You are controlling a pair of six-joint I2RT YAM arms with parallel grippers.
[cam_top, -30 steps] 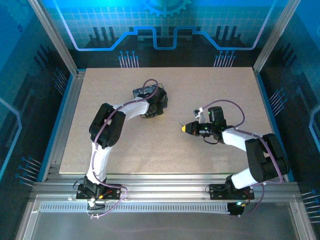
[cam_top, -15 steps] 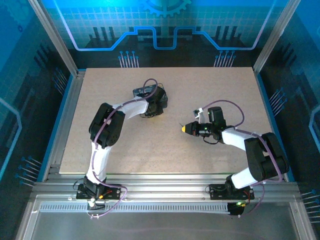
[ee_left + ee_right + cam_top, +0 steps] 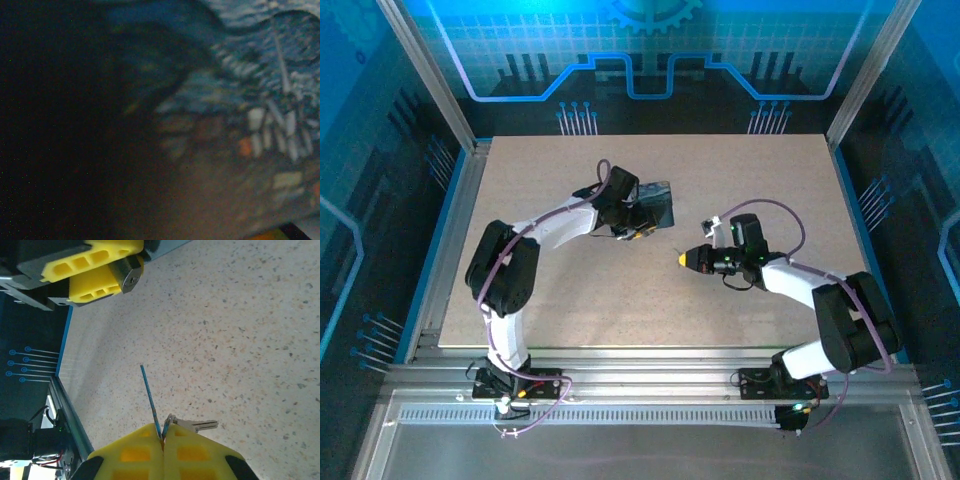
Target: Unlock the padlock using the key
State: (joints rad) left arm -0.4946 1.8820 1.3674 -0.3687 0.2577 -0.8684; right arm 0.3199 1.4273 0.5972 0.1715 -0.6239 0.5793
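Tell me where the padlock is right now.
In the right wrist view the padlock sits top left, clamped between the yellow fingers of the left claw. From above, that claw is mid-table beside the blue tin.

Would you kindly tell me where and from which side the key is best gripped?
Probably pinch the key by its head, approaching from the end opposite the blade: it lies crosswise at the right gripper's tips, blade pointing sideways rather than toward the padlock.

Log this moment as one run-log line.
stage: pre-insertion | left claw: shut on padlock, keyhole end showing | right claw: shut on key | key: apart from padlock, not inserted
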